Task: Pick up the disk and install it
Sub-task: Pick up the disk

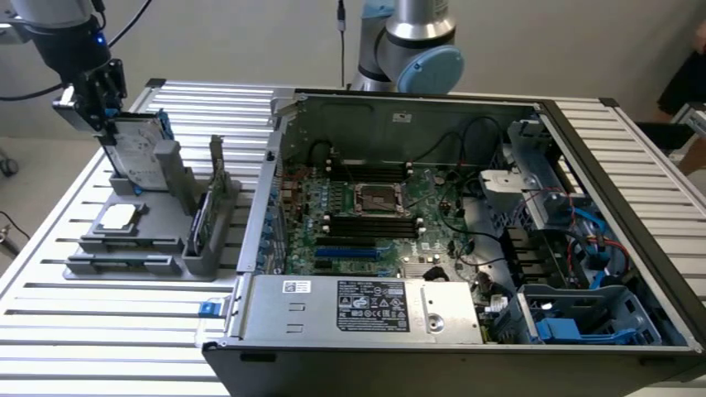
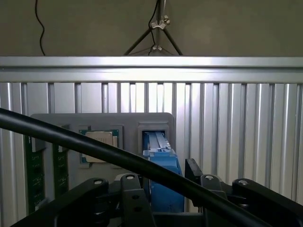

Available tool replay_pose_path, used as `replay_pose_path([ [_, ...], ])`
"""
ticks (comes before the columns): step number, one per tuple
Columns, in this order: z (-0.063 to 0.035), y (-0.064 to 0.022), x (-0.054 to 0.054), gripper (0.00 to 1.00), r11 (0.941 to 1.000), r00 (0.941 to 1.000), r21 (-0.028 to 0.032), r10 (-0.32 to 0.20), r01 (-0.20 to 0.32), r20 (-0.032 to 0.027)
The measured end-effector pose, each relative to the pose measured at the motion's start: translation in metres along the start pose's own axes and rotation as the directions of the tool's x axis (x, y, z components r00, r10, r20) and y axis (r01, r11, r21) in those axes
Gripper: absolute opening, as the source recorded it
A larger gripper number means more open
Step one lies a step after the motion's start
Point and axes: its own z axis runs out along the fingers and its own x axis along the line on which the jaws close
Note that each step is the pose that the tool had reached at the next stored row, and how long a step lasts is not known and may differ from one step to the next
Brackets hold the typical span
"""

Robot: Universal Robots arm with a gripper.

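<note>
The gripper (image 1: 107, 122) is straddling the disk (image 1: 135, 153) standing in the holder (image 1: 165, 248); whether it is clamping yet cannot be told.

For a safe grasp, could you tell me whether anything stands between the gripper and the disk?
Nothing visible does: the gripper sits over the top edge of the disk, which stands upright in its grey holder at the exterior view's left.

The arm (image 1: 411, 25) is silver-grey tubing with a pale blue round joint cap (image 1: 432, 68). Its wrist (image 1: 69, 45) is black (a small light (image 1: 99, 37) glows blue on it). The end effector (image 1: 102, 112) is black, with silver screws (image 2: 98, 182) and a thick black cable (image 2: 118, 153).
</note>
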Motion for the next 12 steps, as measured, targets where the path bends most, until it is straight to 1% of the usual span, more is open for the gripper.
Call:
replay_pose_path([
  [12,0.0004,-0.0018,0.0,0.47,1.0,1.0,-0.0075,-0.003,0.003,-0.0002],
])
